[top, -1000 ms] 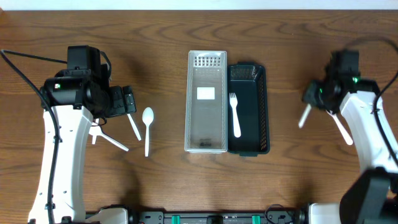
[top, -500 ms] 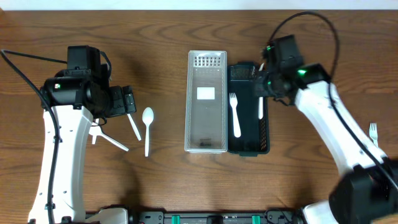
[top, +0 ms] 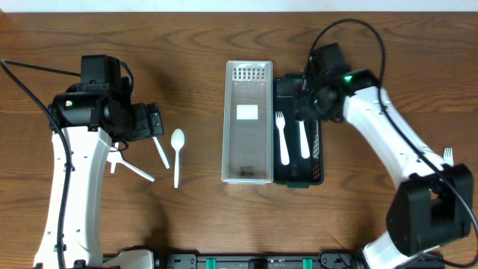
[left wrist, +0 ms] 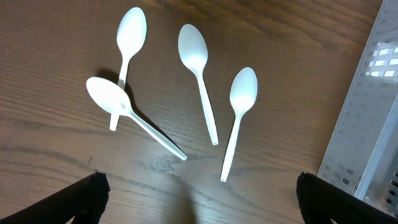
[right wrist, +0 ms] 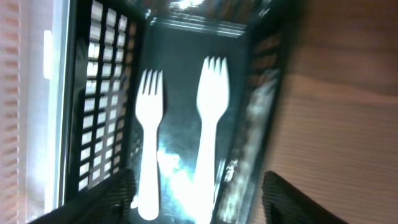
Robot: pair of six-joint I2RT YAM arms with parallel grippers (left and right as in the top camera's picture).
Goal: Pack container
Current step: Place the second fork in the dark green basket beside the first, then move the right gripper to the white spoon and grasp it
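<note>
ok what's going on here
Packing cutlery. The right gripper hangs open over the black bin, where two forks lie side by side. The left gripper is open above four spoons on the table. The clear bin holds no cutlery; one more fork lies at the table's right edge.

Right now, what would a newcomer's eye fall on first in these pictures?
Two white forks lie side by side in the black basket at the middle of the table, with the right gripper open just above them. To the left, four white spoons are scattered on the table under the open left gripper, two of them crossing.
</note>
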